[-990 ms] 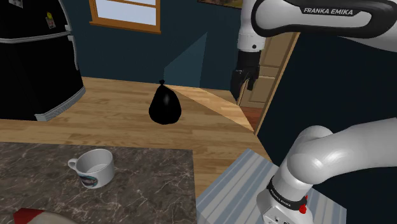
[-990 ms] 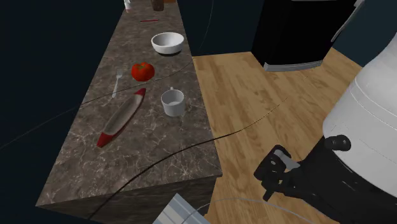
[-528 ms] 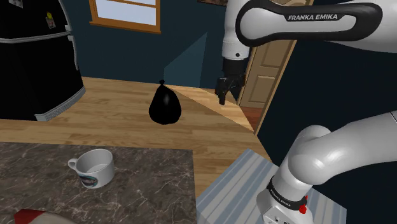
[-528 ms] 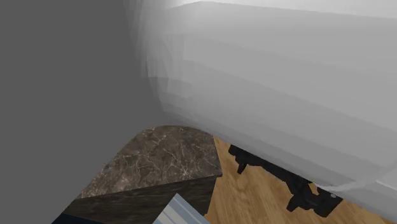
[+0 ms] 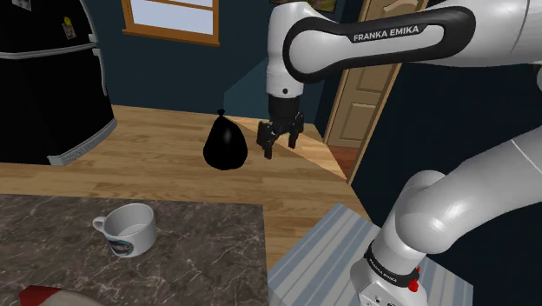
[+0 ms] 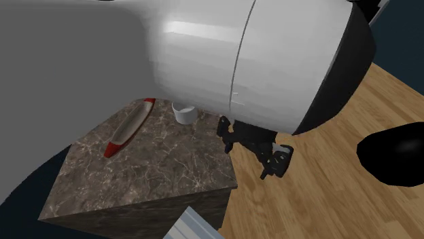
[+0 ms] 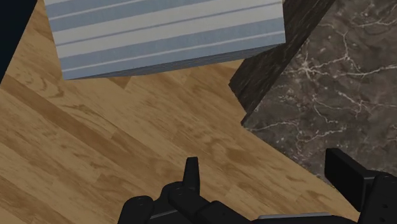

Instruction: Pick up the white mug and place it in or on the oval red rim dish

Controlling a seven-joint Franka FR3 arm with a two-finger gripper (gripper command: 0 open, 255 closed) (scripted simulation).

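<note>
White mug [image 5: 130,228] upright on the marbled counter [image 5: 208,261], handle turned away from the gripper [image 5: 280,146]; well apart from it, lower and across the counter's edge. Black fingers [image 7: 191,175] spread wide, clasping nothing, hanging over wooden floor [image 7: 95,140] with the striped stand [image 7: 165,32] and the counter's corner just ahead. Oval red rim dish [image 6: 128,129] beyond the mug, farther still from the gripper. Risks, by judgement: clipping the counter's corner on a low, straight approach; nudging the mug by its rim or handle and tipping or skidding it into the dish; closing on the handle alone and losing the grip mid-carry.
</note>
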